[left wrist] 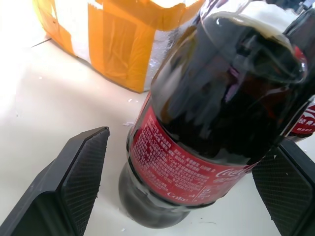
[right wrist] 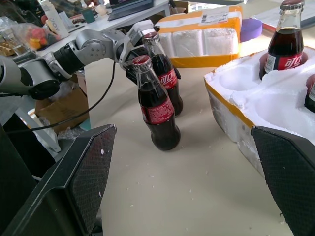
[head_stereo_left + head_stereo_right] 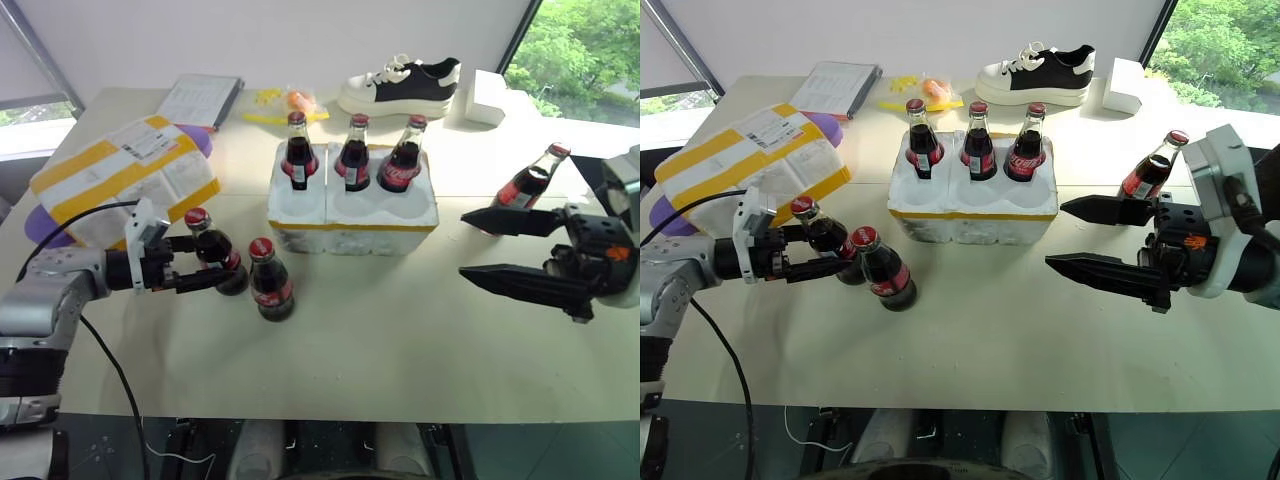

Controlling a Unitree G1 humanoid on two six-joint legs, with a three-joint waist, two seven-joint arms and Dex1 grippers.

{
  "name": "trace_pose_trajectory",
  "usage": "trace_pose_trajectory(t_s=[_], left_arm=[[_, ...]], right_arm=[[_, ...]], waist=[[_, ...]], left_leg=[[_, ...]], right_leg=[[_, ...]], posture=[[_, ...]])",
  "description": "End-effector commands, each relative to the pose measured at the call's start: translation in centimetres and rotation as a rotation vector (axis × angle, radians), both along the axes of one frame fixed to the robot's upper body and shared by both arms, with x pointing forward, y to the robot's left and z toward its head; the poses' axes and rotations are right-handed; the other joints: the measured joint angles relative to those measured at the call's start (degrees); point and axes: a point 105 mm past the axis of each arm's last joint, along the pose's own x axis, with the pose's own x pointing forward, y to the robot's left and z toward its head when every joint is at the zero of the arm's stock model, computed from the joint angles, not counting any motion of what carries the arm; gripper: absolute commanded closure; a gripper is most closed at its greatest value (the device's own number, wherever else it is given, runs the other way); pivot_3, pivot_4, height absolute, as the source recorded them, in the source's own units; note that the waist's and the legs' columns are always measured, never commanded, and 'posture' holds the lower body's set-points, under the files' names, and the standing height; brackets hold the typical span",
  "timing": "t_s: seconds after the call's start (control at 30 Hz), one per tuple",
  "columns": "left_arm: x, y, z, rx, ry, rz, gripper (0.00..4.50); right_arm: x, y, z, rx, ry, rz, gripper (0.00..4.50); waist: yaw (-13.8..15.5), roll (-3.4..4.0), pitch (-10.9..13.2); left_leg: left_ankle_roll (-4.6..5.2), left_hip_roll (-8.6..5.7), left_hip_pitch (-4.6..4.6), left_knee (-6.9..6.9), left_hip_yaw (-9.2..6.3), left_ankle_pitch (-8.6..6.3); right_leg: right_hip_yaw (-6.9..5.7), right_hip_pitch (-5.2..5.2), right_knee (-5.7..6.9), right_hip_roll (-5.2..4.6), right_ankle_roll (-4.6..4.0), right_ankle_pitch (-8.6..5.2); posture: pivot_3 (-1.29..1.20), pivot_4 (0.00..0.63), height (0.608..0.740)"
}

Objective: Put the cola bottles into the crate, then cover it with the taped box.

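Observation:
Three cola bottles point(image 3: 353, 152) stand in the back wells of the white foam crate point(image 3: 350, 228); its front wells are empty. Two more bottles stand on the table left of the crate. My left gripper point(image 3: 228, 262) is open, its fingers straddling the left one point(image 1: 206, 123) at label height, with a gap at the pads point(image 1: 83, 172). The other bottle point(image 3: 270, 280) stands just beside it. A further bottle point(image 3: 530, 180) stands right of the crate, behind my right gripper point(image 3: 465, 243), which hovers open and empty, pointing left. The taped box point(image 3: 125, 175) lies at the back left.
A black-and-white sneaker point(image 3: 400, 85), a small white box point(image 3: 485, 97), a booklet point(image 3: 200, 100) and a yellow packet point(image 3: 285, 105) lie along the table's far side. A purple object point(image 3: 203, 137) peeks out from under the taped box. Bare tabletop point(image 3: 400, 330) lies before the crate.

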Motion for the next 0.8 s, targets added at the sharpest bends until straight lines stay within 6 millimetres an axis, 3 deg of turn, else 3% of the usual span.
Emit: trace_pose_trajectory(t_s=[0.03, 0.3, 0.5, 0.67, 0.8], left_arm=[[0.2, 0.4, 1.6, 0.007, -0.043, -0.003, 1.68], [-0.3, 0.3, 4.0, -0.014, -0.012, -0.071, 1.7], [0.8, -0.3, 9.8, -0.05, -0.067, -0.165, 1.7], [3.0, -2.9, 15.1, -0.074, -0.138, -0.297, 1.7], [4.7, -6.5, 17.0, -0.084, -0.152, -0.401, 1.7]], right_arm=[[-0.1, -0.1, 0.7, 0.003, -0.043, 0.0, 0.0], [0.2, -0.3, 0.4, 0.006, -0.052, -0.015, 0.0], [-0.1, -0.9, 0.3, -0.008, -0.064, -0.036, 0.0], [-0.2, -1.5, 0.1, 0.001, -0.076, -0.083, 0.0], [-0.3, -1.9, -0.2, 0.015, -0.083, -0.124, 0.0]], waist=[[0.0, -0.01, 0.0], [0.0, -0.17, 0.1], [0.2, -0.56, 0.3], [0.2, -0.72, 0.4], [0.2, -0.77, 0.4]], left_leg=[[0.0, 0.0, 0.0, 0.01, -0.01, 0.0], [0.01, 0.0, 0.0, 0.01, 0.01, -0.01], [0.02, -0.02, -0.08, 0.09, -0.04, 0.0], [-0.16, -0.07, -0.23, 0.28, 0.01, 0.1], [-0.17, -0.09, -0.37, 0.52, 0.08, 0.11]], right_leg=[[0.0, 0.0, 0.01, 0.0, 0.0, 0.0], [0.0, -0.01, 0.0, 0.01, 0.0, 0.0], [-0.03, 0.01, 0.0, 0.02, 0.01, 0.0], [-0.1, 0.01, 0.02, 0.05, 0.03, 0.0], [-0.13, -0.01, 0.07, 0.05, 0.08, -0.02]], posture=[[0.0, 0.15, 0.74], [0.0, 0.15, 0.74], [0.0, 0.15, 0.74], [0.0, 0.15, 0.74], [0.0, 0.15, 0.74]])
